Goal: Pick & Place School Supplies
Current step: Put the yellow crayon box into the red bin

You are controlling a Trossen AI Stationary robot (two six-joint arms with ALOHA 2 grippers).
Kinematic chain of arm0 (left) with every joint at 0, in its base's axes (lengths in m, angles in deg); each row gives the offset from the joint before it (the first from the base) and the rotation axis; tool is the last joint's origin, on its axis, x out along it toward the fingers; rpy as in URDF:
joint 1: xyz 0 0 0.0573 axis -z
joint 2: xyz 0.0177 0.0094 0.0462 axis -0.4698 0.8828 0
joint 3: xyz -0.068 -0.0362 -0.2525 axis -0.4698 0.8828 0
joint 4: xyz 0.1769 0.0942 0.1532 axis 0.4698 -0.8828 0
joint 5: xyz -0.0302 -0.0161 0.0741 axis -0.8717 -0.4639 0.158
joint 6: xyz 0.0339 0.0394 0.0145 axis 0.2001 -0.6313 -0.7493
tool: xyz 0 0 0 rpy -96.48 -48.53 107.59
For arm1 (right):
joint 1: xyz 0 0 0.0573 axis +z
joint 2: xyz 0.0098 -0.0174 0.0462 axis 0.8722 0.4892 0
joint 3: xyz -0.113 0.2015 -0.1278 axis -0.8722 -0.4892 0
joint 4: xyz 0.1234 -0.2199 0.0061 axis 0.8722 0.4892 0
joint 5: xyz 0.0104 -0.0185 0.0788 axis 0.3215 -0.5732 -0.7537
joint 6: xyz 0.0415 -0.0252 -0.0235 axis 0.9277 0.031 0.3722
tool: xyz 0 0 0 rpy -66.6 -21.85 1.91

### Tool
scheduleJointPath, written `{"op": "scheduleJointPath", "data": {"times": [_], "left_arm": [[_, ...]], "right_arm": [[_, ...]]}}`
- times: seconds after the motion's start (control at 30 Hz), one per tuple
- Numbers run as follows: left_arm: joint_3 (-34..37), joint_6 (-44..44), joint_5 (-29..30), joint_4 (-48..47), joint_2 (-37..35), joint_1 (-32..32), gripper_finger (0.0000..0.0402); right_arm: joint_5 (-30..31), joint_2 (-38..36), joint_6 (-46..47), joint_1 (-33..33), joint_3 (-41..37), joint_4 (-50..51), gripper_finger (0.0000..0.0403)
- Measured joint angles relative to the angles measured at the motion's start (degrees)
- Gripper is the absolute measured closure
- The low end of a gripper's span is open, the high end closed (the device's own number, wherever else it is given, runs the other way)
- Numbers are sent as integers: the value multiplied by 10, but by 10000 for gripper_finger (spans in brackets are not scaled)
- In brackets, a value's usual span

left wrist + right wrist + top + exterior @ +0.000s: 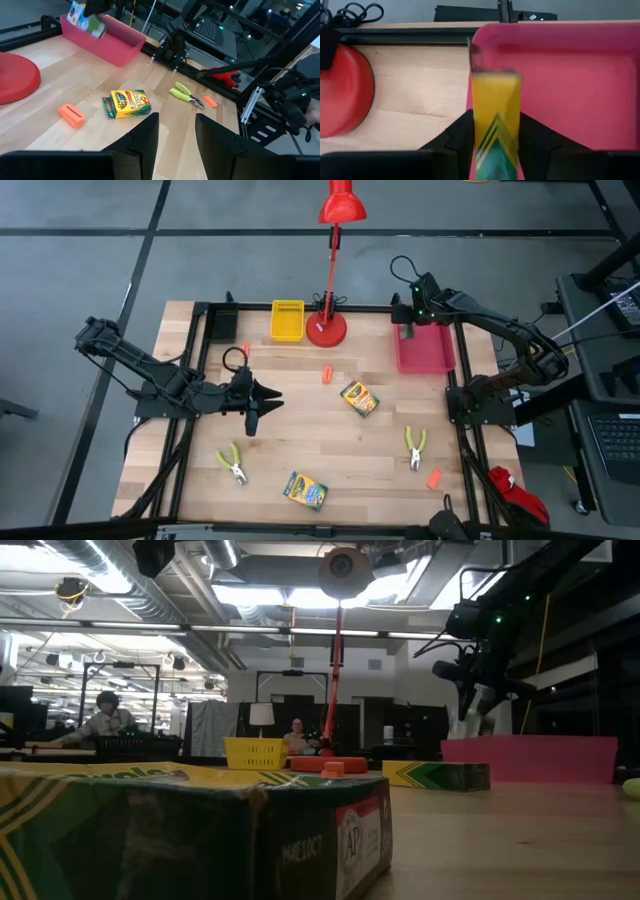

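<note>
Closest to the low camera, a crayon box [190, 830] lies on the worktop [330, 450]. At the far right, the pink tray [425, 352] is hovered over by the right gripper [495, 135], between whose fingers another crayon box [496, 117] is seen blurred; whether it is held or just freed cannot be told. The placing step is judged in hand; next, a clear release and retreat are called for. The left gripper [176, 135] is parked open at mid-left, near nothing.
</note>
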Motion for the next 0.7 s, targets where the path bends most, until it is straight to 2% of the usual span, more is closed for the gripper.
{"op": "scheduleJointPath", "data": {"times": [0.2, 0.4, 0.53, 0.7], "left_arm": [[0, 0, -1, 0, 0, 0, 277], [0, 0, 0, 0, 0, 0, 277], [0, -8, 1, 0, 0, 0, 277], [0, -24, 5, 0, 0, 0, 277]], "right_arm": [[-21, 0, 3, 3, 0, -1, 232], [-62, -1, 2, 28, 0, -14, 221], [-104, -10, -13, 72, 0, -4, 223], [-110, -23, -9, 164, 0, 25, 226]]}}
